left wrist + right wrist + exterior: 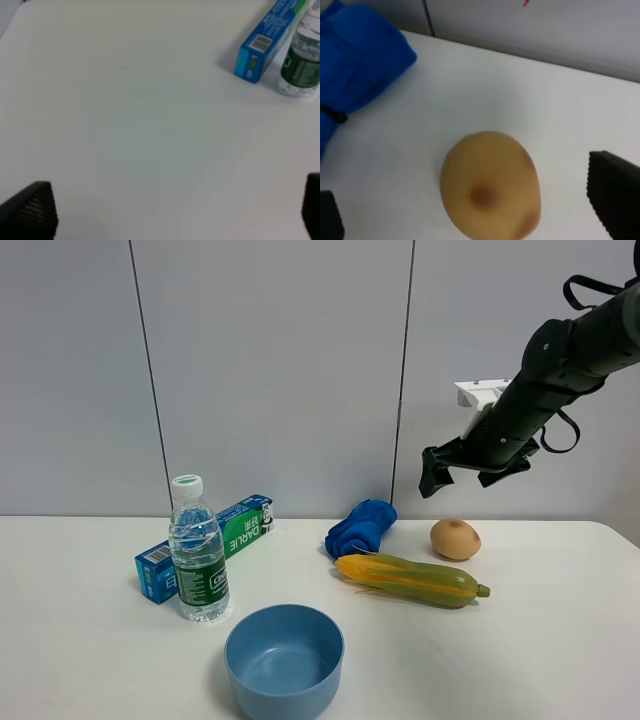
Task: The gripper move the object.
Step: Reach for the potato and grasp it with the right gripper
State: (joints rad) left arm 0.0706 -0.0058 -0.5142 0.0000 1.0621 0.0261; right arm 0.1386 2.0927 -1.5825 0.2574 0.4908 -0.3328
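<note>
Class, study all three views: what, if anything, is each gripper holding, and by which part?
Nothing is held. The right gripper hangs open above the brown potato, not touching it. The left gripper is open over the table.

Water bottle (302,65) partly off left-wrist view

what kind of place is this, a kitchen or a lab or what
Most likely a robotics lab test bench, not a kitchen: a white table against plain grey wall panels, unrelated props laid out (water bottle, toothpaste box, corn cob, blue bowl), and the right gripper hovering above.
</note>
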